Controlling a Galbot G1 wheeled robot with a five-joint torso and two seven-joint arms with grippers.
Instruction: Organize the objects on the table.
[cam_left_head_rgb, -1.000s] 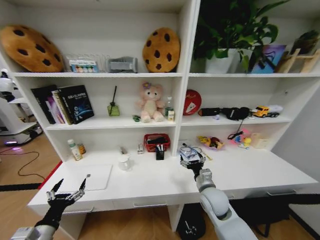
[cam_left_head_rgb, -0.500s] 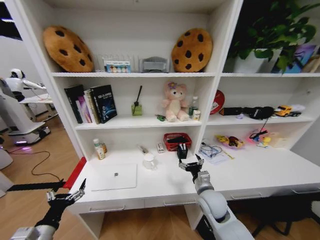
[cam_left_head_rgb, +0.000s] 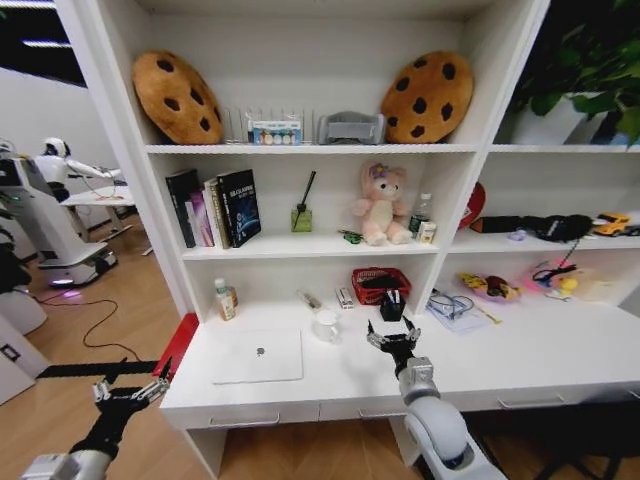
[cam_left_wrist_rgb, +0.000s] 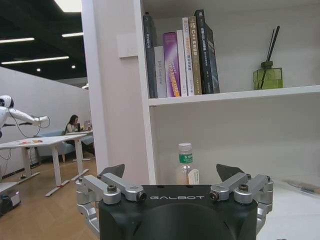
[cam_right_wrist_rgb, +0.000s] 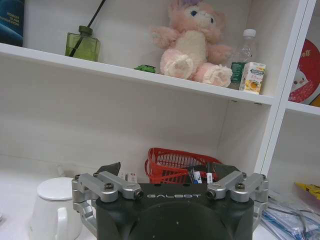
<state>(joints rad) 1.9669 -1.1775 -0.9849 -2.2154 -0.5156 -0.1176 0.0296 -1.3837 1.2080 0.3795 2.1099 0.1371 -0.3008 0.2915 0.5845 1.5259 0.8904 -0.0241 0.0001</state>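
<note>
A thin silver laptop lies shut on the left part of the white table. On the shelf above, a tiny green toy car sits beside the pink bear. My right gripper is open and holds nothing. It hovers over the table's middle, just in front of a black pen holder and to the right of a white mug. My left gripper hangs open and bare off the table's front left corner, above the level of the tabletop.
A red basket stands against the back wall, with a small bottle to its left. Cables and toys lie at the back right. Books and a green diffuser fill the shelf. Another robot stands at far left.
The whole picture has slid to the right, so the camera has moved; more floor shows at the left. Both grippers stay open and keep their places in the view.
</note>
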